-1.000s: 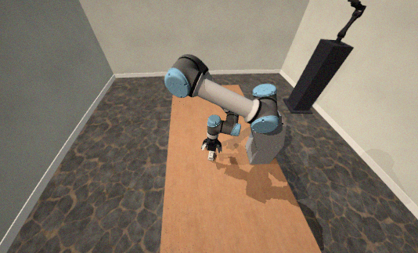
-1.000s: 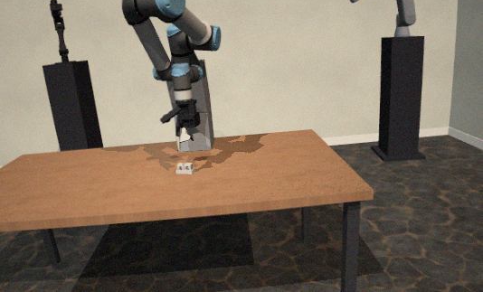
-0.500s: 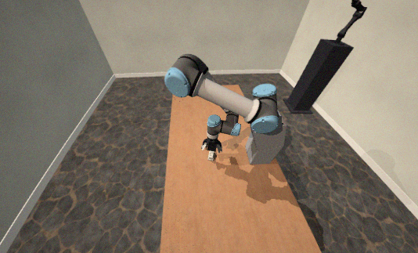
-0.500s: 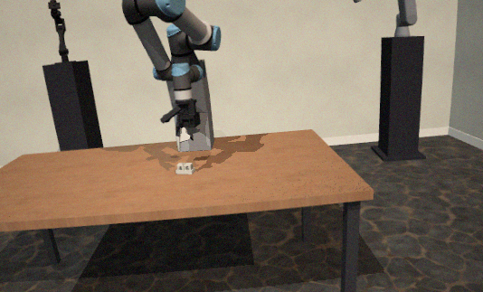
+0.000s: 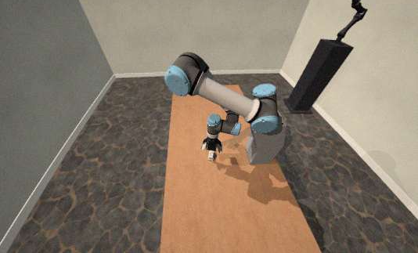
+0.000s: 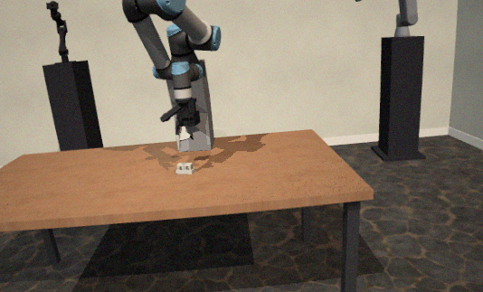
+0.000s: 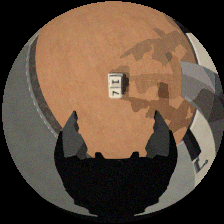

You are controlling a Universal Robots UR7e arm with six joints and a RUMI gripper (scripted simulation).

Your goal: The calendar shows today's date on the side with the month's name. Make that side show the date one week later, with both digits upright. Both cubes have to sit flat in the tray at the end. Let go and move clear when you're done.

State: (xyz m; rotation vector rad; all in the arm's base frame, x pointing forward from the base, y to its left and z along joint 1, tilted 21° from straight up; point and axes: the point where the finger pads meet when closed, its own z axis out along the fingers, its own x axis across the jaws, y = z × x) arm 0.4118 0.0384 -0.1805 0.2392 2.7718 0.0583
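Observation:
The small white calendar stands on the table. In the exterior view its tray (image 6: 184, 173) holds a left cube (image 6: 181, 167) and a right cube (image 6: 188, 167) side by side, both seemingly level. The digits facing that camera are small; the right one looks like a 6, the left one is unclear. No month's name is legible. In the wrist view the top of one cube (image 7: 115, 80) shows a 1 and the other cube (image 7: 115, 92) a 7, both turned sideways. My gripper (image 5: 211, 149) (image 6: 184, 137) (image 7: 116, 113) is wide open and empty, above the calendar.
The calendar stands on the long wooden table (image 5: 196, 211) (image 6: 271, 171) (image 7: 75, 65). My arm's grey pedestal (image 5: 263, 146) (image 6: 194, 145) rises beside the table behind the calendar as the exterior camera sees it. Dark stands with other arms are away from the table.

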